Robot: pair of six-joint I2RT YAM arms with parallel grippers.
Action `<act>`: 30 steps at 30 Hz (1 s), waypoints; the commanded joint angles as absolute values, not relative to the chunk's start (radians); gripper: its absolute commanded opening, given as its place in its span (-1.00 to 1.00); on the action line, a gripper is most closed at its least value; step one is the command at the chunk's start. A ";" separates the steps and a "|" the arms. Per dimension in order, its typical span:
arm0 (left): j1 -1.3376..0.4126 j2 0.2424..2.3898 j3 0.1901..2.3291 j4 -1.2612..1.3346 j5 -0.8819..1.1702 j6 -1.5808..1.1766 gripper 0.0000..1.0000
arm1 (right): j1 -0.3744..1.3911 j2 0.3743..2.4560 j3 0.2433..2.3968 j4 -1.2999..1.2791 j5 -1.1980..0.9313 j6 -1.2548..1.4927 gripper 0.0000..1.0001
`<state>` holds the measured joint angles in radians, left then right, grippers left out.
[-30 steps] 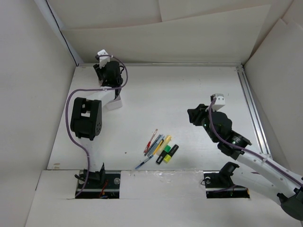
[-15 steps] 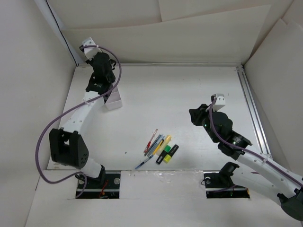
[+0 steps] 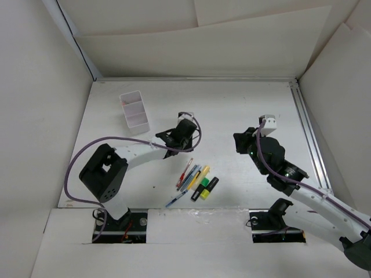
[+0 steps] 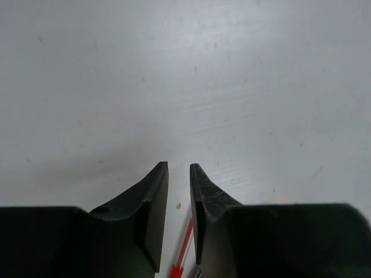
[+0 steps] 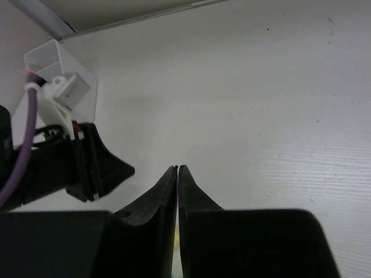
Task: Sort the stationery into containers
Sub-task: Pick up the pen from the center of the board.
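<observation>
One red pen [image 3: 184, 172] lies just toward the bench's [image 3: 232, 104] near edge from your left pincer [image 4: 178, 167] (narrow gap, empty); axis near-left to far-right.

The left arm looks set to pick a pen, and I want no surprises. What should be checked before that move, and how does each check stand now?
1. Left gripper empty: ok, nothing in its narrow gap.
2. Left jaws opened wide for a grasp: not ok, barely apart.
3. Thin red pen free to lift alone: cannot tell, it lies close beside the other thin pens.
4. Right gripper out of the way: ok, shut, off to the right of the pens.
5. Small white three-compartment plastic box unobstructed: ok, neither arm is over it.
6. Box contents: cannot tell.
</observation>
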<state>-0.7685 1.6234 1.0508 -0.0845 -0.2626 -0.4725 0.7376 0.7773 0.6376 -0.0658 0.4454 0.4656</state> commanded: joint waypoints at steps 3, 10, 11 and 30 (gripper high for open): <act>-0.778 1.614 0.999 -0.081 -0.131 -0.528 -0.51 | 0.730 0.755 0.630 -0.015 0.468 0.460 -0.70; -0.842 1.663 0.963 -0.101 -0.127 -0.499 -0.51 | 0.730 0.746 0.630 -0.025 0.479 0.460 -0.42; -0.857 1.654 0.963 -0.089 -0.127 -0.499 -0.51 | 0.730 0.746 0.630 -0.025 0.479 0.460 -0.42; -0.916 1.738 0.965 -0.115 -0.247 -0.469 -0.51 | 0.730 0.764 0.630 -0.025 0.469 0.460 -0.34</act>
<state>-0.8848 1.7069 0.9463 -0.0830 -0.1837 -0.4850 0.7376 0.7650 0.6376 -0.0662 0.4633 0.4637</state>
